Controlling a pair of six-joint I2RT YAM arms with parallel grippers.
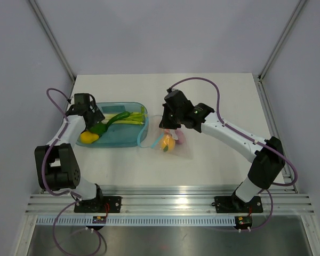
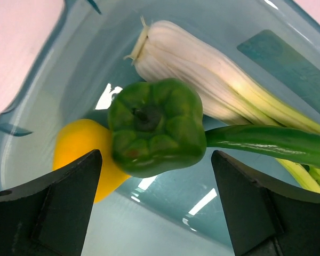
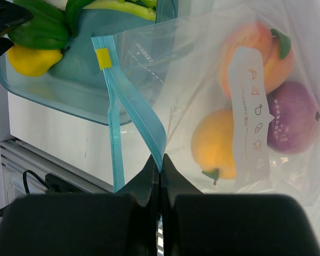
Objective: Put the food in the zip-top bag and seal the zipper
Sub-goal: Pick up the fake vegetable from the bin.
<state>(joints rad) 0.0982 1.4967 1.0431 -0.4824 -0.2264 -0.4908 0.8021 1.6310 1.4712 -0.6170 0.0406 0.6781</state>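
Pinching the light-blue zipper (image 3: 133, 112) with jaws fully closed, the right gripper (image 3: 160, 160) lifts one lip of the zip-top bag (image 3: 202, 64), apparently so that its mouth gapes toward the teal tray (image 2: 288, 58) just beside it on the worktop (image 1: 202, 96). Inside the bag lie an orange peach (image 3: 245, 48), a purple fruit (image 3: 293, 122) and a yellow-orange citrus (image 3: 216, 144). The left gripper (image 2: 154, 160), spread wide and holding nothing, straddles the green bell pepper (image 2: 154, 125) in the tray, beside a yellow piece (image 2: 77, 146) and a leek (image 2: 202, 74). The pepper looks like the next pick.
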